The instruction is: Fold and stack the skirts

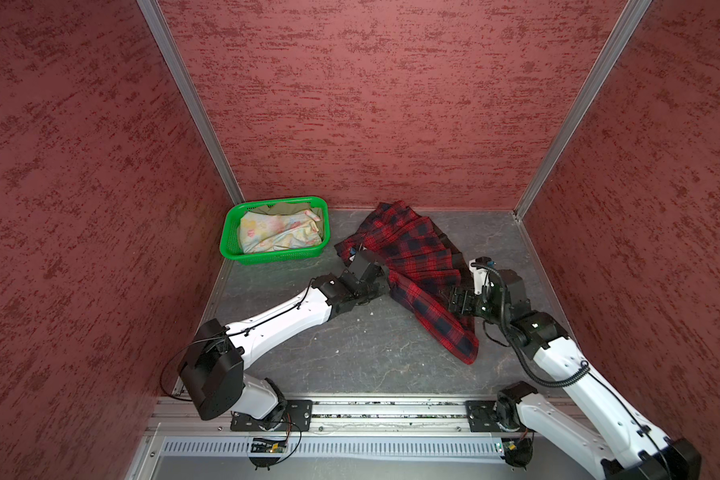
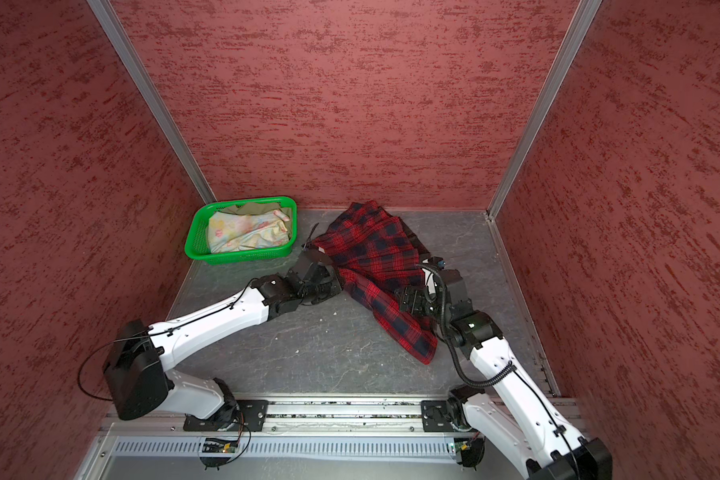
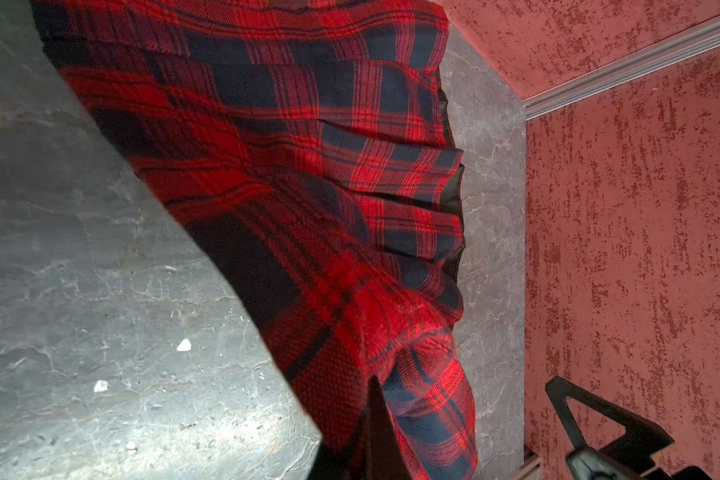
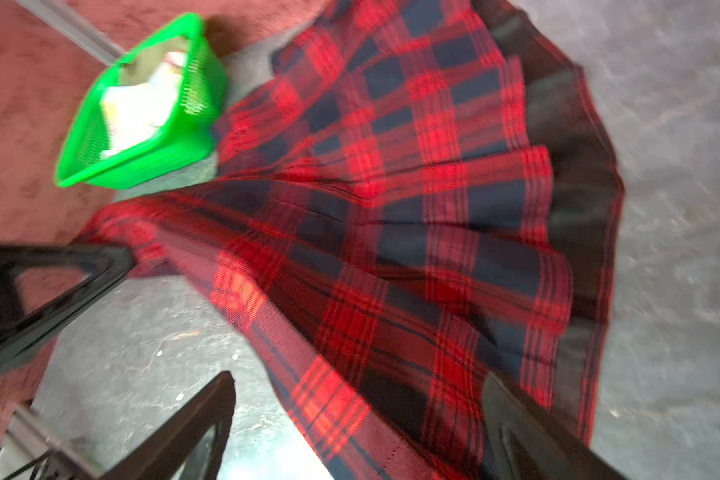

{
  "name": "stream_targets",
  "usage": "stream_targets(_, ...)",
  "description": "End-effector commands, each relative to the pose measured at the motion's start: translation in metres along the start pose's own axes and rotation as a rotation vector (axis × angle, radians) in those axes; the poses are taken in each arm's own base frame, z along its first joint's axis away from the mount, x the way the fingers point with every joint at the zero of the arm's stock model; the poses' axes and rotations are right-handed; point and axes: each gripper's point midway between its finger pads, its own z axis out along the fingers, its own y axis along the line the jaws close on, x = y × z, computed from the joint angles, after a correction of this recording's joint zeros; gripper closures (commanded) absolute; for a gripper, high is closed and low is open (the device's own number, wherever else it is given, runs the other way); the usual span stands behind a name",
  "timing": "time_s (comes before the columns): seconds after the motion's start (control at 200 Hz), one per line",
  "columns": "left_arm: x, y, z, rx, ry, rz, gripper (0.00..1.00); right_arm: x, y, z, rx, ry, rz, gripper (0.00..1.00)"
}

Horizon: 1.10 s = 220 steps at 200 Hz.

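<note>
Spread wide, the right gripper [image 4: 360, 378] is hovering over the plaid skirt [image 4: 412, 232], its fingers straddling the side edge and gripping nothing. The left gripper [image 1: 355, 254] is pinching that skirt's other end, closed tight on the cloth near the basket [image 1: 275, 258]. The plaid skirt is lying fanned out across the table [image 1: 350, 353] toward the back wall. The floral skirt [image 1: 275, 232] is sitting in the basket, over the olive skirt [image 1: 285, 206].

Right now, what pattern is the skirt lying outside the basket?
It is a red-and-navy plaid skirt, sharpest in the left wrist view.
</note>
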Motion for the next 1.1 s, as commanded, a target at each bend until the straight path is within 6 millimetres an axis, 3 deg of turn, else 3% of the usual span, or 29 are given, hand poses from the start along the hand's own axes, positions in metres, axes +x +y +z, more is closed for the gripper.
stream_targets(0.0,-0.013,-0.006,-0.003,0.005,-0.011,0.057,1.0,-0.007,0.027,-0.001,-0.077,-0.073,-0.111,0.05)
stream_targets(0.185,-0.027,-0.005,-0.01,0.013,-0.023,0.058,1.0,0.015,0.042,0.007,0.012,-0.049,-0.25,0.05)
stream_targets(0.361,-0.026,0.018,-0.027,-0.017,-0.014,0.043,1.0,0.053,0.055,0.02,0.12,0.022,-0.384,0.05)
stream_targets(0.431,-0.018,0.036,-0.033,-0.038,0.0,0.027,1.0,0.063,0.056,0.022,0.18,0.037,-0.381,0.04)
stream_targets(0.526,-0.001,0.062,-0.042,-0.061,0.02,0.01,1.0,0.069,0.047,0.02,0.219,0.044,-0.217,0.03)
stream_targets(0.746,0.05,0.126,-0.04,-0.099,0.088,-0.068,1.0,0.082,0.044,0.0,0.091,0.021,0.189,0.05)
stream_targets(0.872,0.067,0.148,-0.036,-0.133,0.117,-0.065,1.0,0.102,0.038,0.006,0.141,0.124,0.161,0.07)
stream_targets(1.097,0.089,0.166,-0.032,-0.178,0.189,-0.024,1.0,0.134,0.026,0.002,0.21,0.273,0.215,0.1)
